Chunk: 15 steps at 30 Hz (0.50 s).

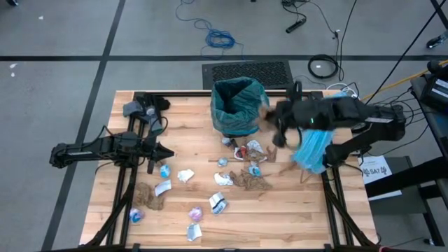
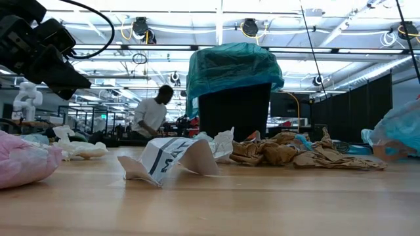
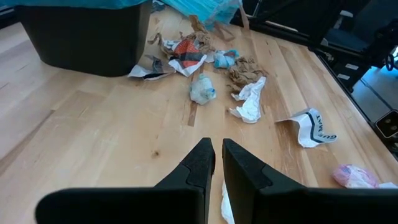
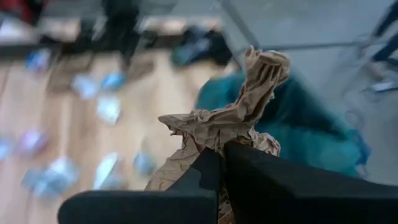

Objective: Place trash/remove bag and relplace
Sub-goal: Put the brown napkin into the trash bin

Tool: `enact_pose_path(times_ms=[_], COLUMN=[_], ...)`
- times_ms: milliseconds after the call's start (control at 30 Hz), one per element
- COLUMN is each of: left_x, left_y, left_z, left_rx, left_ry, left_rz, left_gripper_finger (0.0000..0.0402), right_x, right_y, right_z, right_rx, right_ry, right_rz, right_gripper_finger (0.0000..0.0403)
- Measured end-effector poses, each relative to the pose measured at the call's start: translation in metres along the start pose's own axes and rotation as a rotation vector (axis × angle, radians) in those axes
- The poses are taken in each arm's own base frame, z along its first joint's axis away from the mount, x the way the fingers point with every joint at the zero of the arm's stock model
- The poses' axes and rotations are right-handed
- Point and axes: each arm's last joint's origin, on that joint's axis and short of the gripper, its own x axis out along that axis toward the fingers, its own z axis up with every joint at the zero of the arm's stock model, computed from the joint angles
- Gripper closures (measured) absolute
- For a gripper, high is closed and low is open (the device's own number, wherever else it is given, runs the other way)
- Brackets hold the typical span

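The black bin (image 2: pixel 234 111), lined with the dark teal bag (image 1: pixel 238 103), stands at the table's far middle. Trash scraps lie strewn over the wood: brown paper wads (image 1: pixel 253 180), white wrappers (image 1: pixel 222 179) and blue ones (image 1: pixel 165 170). My right gripper (image 4: pixel 221 152) hangs high beside the bin's right side (image 1: pixel 274 126), shut on a brown crumpled paper wad (image 4: pixel 239 118). My left gripper (image 3: pixel 218 163) waits at the table's left (image 1: pixel 164 150), well above the wood, its fingers shut on nothing. My right gripper pinches the brown paper wad by its lower part (image 4: pixel 211 142) between its two fingers. The wad's twisted end (image 4: pixel 266 68) sticks out beyond the fingertips. It is lifted clear of the table, with the teal bag (image 4: pixel 311 130) behind it.
A pale sky-blue plastic bag (image 1: pixel 311 150) lies at the table's right edge under my right arm. A dark clump (image 1: pixel 143 108) sits at the far left corner. More scraps lie toward the near edge (image 1: pixel 194 231). A person (image 2: pixel 151 115) stands in the room beyond.
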Motion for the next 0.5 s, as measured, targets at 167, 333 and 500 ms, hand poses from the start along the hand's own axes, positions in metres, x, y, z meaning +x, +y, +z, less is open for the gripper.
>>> enact_pose_path(times_ms=[167, 333, 500], left_x=[0.000, 0.000, 0.000], left_y=[0.000, 0.000, 0.000], left_z=[0.000, 0.000, 0.000], left_rx=[0.000, 0.000, 0.000], left_ry=[0.000, 0.000, 0.000], left_rz=[0.000, 0.000, 0.000], left_gripper_finger=[0.0363, 0.0363, 0.0363], right_x=[0.025, 0.060, 0.094], right_y=[-0.027, -0.046, -0.063], right_z=[0.019, 0.024, 0.025], right_rx=[0.074, 0.070, 0.056], right_ry=[-0.104, -0.107, -0.084], right_rz=[0.021, -0.062, -0.132], right_gripper_finger=[0.0403, 0.0396, 0.0386])
